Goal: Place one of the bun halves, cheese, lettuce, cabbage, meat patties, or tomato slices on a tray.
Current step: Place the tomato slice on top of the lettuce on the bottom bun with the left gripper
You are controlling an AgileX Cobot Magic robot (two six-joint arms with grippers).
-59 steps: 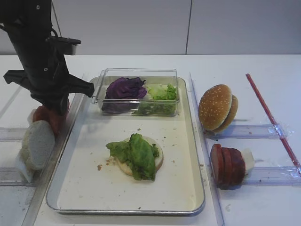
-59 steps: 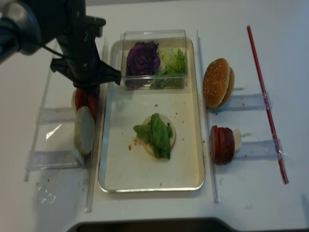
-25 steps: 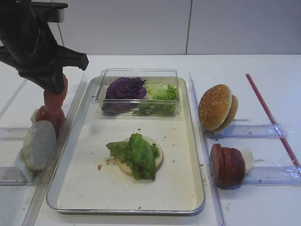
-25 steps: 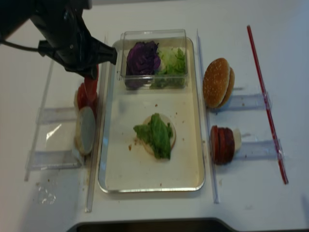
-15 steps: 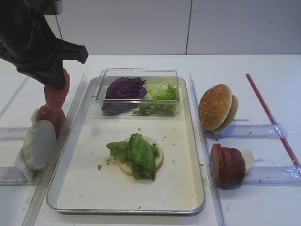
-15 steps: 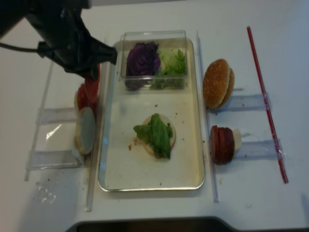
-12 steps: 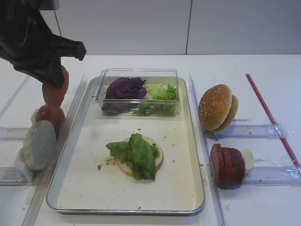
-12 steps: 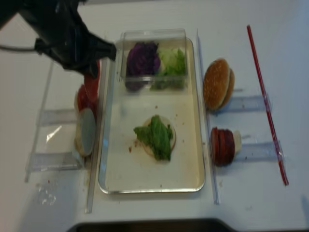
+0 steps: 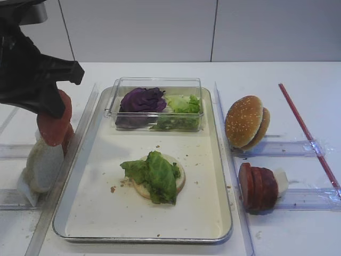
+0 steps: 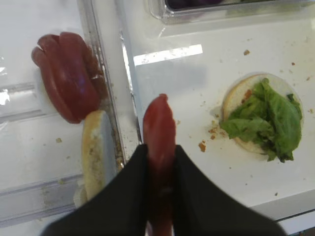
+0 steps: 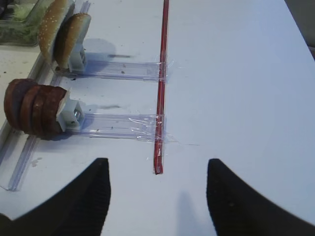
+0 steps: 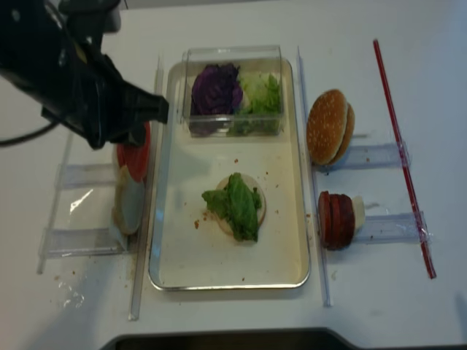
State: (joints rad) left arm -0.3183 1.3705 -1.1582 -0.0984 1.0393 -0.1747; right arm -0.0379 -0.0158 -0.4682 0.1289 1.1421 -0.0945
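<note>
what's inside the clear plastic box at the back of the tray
The clear plastic box holds purple cabbage on its left and light green lettuce on its right. Anything beneath the leaves is covered.

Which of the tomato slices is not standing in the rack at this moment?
The tomato slice pinched edge-on in the left gripper, lifted near the tray edge. The other tomato slices stand together in the rack outside it.
</note>
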